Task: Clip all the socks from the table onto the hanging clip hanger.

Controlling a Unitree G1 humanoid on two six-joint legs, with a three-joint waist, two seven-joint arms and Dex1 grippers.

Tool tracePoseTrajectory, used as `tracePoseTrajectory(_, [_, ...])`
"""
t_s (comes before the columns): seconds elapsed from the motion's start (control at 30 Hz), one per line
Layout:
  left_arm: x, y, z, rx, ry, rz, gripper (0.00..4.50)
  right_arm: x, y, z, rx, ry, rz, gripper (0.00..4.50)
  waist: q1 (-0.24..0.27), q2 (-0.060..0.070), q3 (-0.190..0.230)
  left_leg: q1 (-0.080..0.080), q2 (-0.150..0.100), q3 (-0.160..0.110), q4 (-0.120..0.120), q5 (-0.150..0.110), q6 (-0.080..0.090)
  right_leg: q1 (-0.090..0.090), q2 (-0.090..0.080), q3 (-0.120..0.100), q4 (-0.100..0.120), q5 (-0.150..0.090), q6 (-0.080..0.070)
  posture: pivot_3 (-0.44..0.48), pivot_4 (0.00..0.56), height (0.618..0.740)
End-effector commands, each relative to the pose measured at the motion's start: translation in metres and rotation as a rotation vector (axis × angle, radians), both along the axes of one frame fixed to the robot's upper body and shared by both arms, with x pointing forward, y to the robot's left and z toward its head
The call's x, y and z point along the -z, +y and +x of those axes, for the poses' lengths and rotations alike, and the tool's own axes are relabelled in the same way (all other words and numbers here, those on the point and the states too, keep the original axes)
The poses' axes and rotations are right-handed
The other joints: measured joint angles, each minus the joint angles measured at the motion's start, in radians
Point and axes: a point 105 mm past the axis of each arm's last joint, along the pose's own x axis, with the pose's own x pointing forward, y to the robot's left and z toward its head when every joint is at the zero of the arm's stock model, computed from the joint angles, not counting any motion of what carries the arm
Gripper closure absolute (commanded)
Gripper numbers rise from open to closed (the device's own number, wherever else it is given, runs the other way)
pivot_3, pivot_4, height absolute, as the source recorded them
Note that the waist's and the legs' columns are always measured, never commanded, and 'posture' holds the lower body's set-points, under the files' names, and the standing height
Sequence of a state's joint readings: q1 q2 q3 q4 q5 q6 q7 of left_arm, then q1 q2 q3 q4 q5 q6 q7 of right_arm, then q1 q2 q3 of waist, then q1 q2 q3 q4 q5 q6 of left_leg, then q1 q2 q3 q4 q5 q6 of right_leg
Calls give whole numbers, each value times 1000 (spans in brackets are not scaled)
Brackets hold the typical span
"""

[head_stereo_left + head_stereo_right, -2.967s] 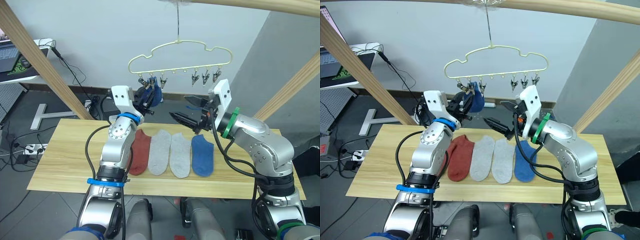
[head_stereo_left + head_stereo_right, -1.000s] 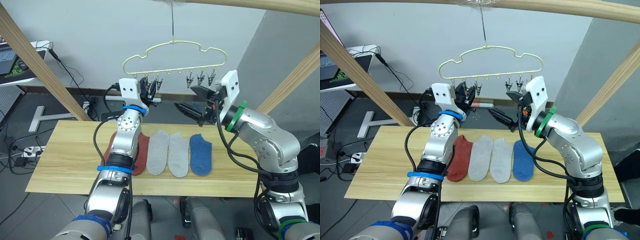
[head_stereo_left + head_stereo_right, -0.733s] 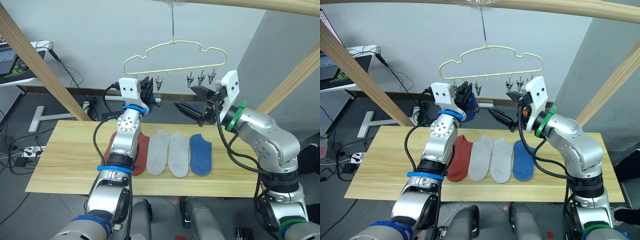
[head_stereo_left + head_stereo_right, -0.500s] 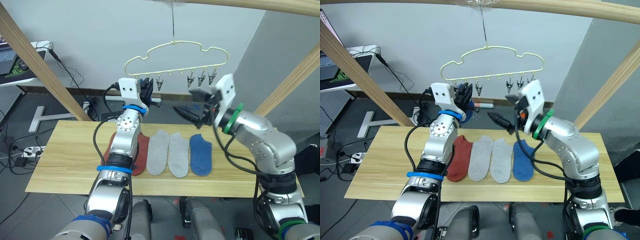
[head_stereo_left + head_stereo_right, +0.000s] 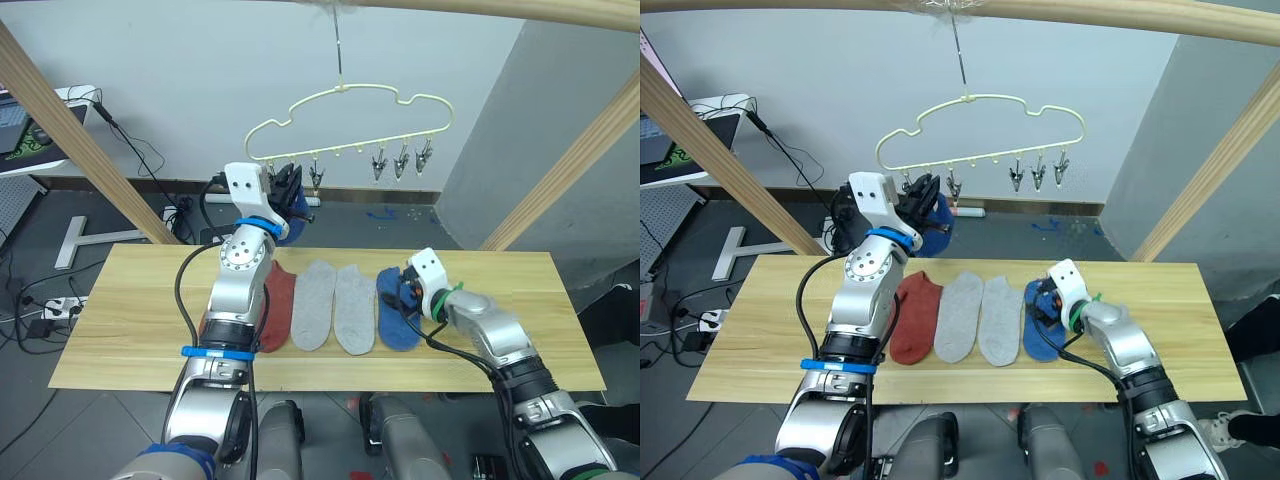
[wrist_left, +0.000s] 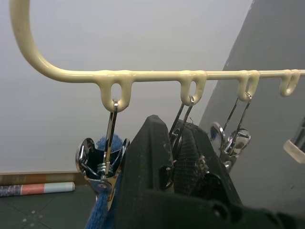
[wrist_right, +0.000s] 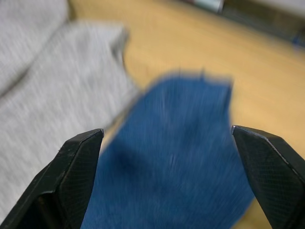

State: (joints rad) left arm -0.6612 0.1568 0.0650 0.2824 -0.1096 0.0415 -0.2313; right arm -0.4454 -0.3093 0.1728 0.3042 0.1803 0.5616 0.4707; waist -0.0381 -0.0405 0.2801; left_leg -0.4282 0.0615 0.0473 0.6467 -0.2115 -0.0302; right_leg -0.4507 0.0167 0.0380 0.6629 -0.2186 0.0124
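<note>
now the right gripper [image 7: 167, 157] hangs spread wide just above the blue sock [image 7: 176, 157] at the right end of the row on the table [image 5: 130, 330], lower centre of the head views. to do this well it should drop onto the cuff edge and pinch one thin fold, not the grey sock [image 5: 353, 305] beside it. upper centre, the left gripper [image 6: 174, 157] sits pressed together at a clip on the clip hanger [image 5: 340, 95], beside another blue sock [image 6: 102, 143] already in the end clip.

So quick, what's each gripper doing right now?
Left gripper: shut, up among the hanger clips.
Right gripper: open above the blue sock, holding nothing.
</note>
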Motion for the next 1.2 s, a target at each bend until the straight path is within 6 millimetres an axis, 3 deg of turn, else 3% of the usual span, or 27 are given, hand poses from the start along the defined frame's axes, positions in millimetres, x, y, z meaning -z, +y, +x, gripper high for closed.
tracePoseTrajectory(0.03, [-6,-1,-3,9,-17,2,4351,11,-10,1,-2,-10,-47,168,0,0,0,1,0,1,0,0,0,1,0,0,0,0,0,-25,265,740])
tracePoseTrajectory(0.1, [-6,-2,-3,11,-16,1,4351,19,-16,0,-25,-16,-104,595,3,0,0,2,0,1,0,0,0,2,0,0,0,0,0,-25,265,740])
tracePoseTrajectory(0.3, [-4,0,-5,9,-9,5,4351,18,-14,-9,-201,-121,-249,2702,5,0,0,10,-1,4,-1,0,0,8,0,2,-2,0,0,-18,264,740])
tracePoseTrajectory(0.47, [-2,0,-7,44,8,0,4351,12,-15,-17,-269,-176,-248,4480,5,0,0,11,0,4,-1,0,0,9,0,2,-1,0,0,-25,261,740])
tracePoseTrajectory(0.53, [-3,6,-7,70,31,-48,4351,-2,-13,-20,-320,-246,-250,4480,5,0,0,11,-1,4,-1,0,0,9,0,2,-1,0,0,-25,260,740])
tracePoseTrajectory(0.73, [-4,19,-8,230,268,-507,4351,-55,10,-25,-427,-403,-174,4480,-12,0,0,12,0,6,-1,0,0,8,0,3,0,0,0,-23,259,740])
tracePoseTrajectory(0.83, [-8,16,-19,398,363,-660,4351,-86,38,-31,-450,-420,-20,4480,-18,0,0,13,1,4,-1,0,0,9,1,2,1,0,0,-23,259,740])
tracePoseTrajectory(0.97, [-17,18,-27,481,392,-702,4351,-120,77,-33,-476,-432,124,4480,-22,0,0,12,2,3,-1,0,0,8,1,2,1,0,0,-20,261,740])
tracePoseTrajectory(1.2, [-19,10,-34,518,406,-698,4351,-135,100,-25,-466,-440,174,4480,-2,0,0,10,-1,3,-1,0,0,8,-1,2,-2,0,0,-13,262,740])
